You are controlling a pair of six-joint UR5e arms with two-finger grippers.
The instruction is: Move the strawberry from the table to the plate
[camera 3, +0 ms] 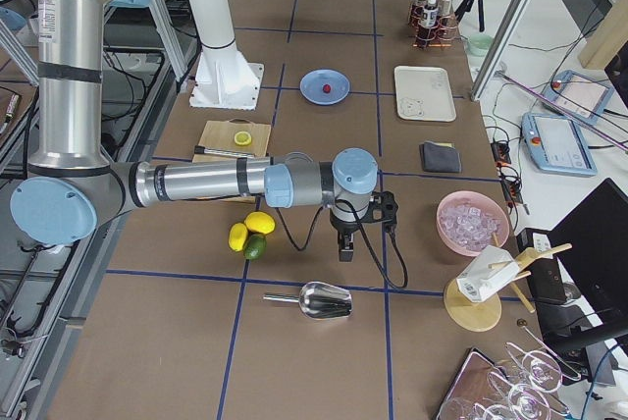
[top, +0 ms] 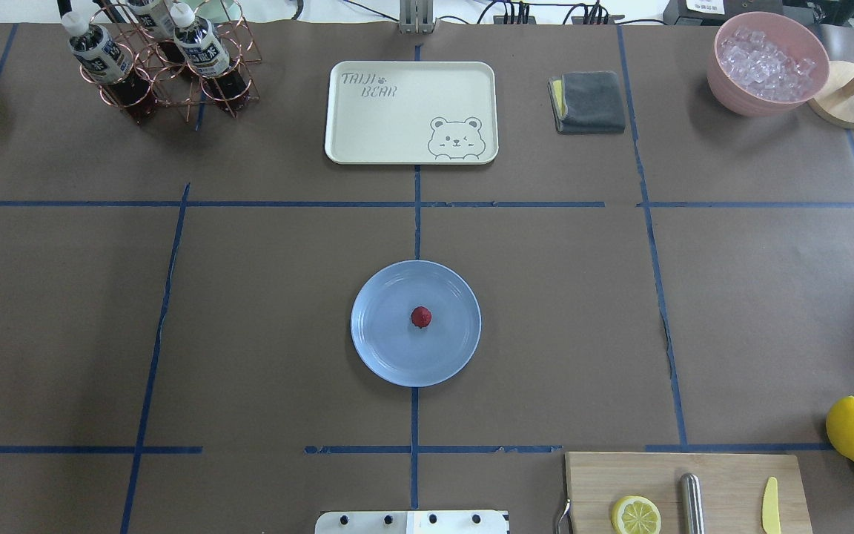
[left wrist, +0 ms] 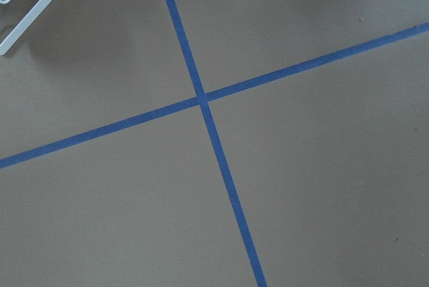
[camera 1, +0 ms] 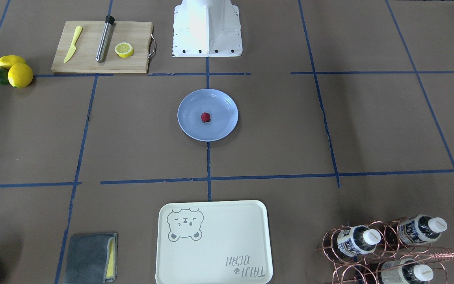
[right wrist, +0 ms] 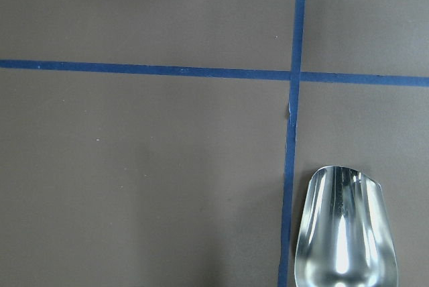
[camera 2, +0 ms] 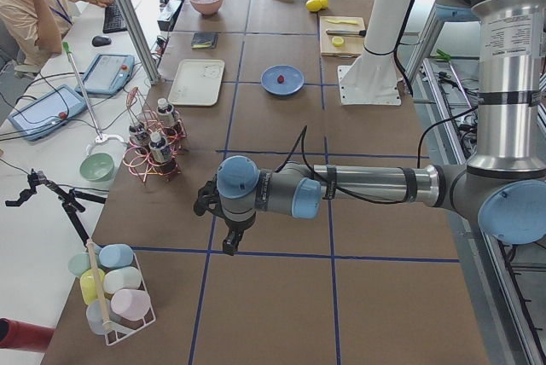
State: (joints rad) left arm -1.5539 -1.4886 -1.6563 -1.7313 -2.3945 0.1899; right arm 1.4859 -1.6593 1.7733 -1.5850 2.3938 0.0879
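The small dark-red strawberry (camera 1: 205, 117) (top: 420, 317) lies in the middle of the round light-blue plate (camera 1: 224, 101) (top: 382, 352), which stands at the centre of the brown taped table (camera 1: 290, 130). No arm is over the plate. My left gripper (camera 2: 229, 244) hangs well above bare table far from it, at the table's left end. My right gripper (camera 3: 345, 251) hangs over the table at the right end, beside the lemons. Both show only in the side views, so I cannot tell whether they are open or shut. The wrist views show tape lines.
A cutting board (top: 686, 489) holds a lemon half, a steel rod and a yellow knife. Lemons and an avocado (camera 1: 12, 71) lie beside it. A cream bear tray (top: 412, 111), a bottle rack (top: 160, 59), an ice bowl (top: 768, 63) and a metal scoop (right wrist: 342, 233) stand around.
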